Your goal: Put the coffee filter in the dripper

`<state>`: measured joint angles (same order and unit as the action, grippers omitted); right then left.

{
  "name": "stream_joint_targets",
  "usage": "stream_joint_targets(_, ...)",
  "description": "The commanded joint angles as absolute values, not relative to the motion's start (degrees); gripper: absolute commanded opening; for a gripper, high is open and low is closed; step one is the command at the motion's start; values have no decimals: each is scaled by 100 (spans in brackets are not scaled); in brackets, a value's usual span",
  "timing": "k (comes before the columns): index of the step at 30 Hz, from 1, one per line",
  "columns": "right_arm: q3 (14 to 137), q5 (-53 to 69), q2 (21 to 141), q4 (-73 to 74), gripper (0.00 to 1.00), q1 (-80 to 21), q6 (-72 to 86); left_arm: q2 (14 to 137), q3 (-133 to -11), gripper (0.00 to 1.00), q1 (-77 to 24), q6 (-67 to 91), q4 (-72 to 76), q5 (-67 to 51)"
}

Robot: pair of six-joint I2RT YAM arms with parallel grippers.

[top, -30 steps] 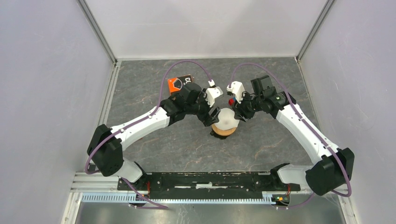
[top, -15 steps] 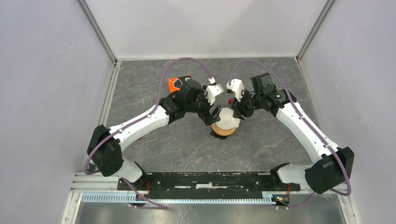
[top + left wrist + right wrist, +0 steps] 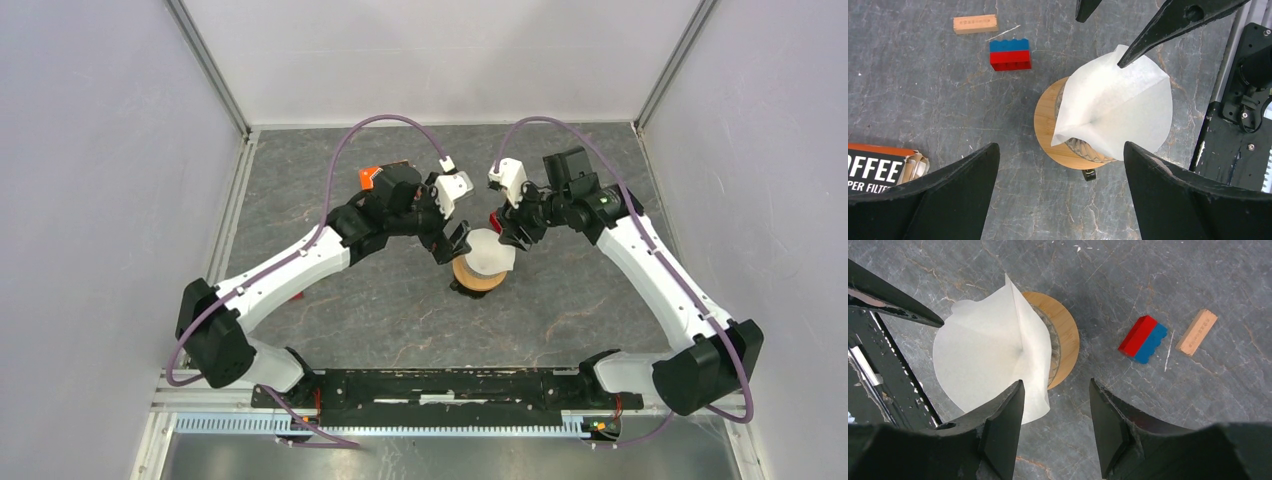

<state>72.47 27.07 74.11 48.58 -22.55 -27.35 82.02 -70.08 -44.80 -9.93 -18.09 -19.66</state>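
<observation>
Filter [image 3: 1118,105] sits tilted on dripper [image 3: 1045,120] between left end effector [image 3: 1060,147] and right end effector [image 3: 1057,382] — both spread; grey desk [image 3: 400,310], white walls [image 3: 440,60].

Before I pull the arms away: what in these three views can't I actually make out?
- Inside of the dripper and its centre hole: covered by the coffee filter in all three views, so how well the filter sits is unclear.
- COFFEE packet: cut off by the edge of the left wrist view, and mostly under the left arm in the top view.
- Print on the wooden block: too small to read.
</observation>
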Motion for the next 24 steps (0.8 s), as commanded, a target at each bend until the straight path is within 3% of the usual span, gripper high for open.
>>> stream_joint_targets(1,7630,2702,7292,4801,57,-2168,-2769,7953,-7247,100,-4333,-1141,-1798,-2154)
stream_joint_targets(11,7754,1977,6877,3881,61,-1867,-2310,7664,-7266,100,-3485,-413,-1467,-2159)
stream_joint_targets(19,7897,739,6843,2344,94,-1488,-1711,7293,-7286,100,-2160,306,-1070,-1194)
stream_joint_targets(24,7893,40,7078,1740,98,-1391,-1606,7083,-7359,100,-1868,279,-923,679)
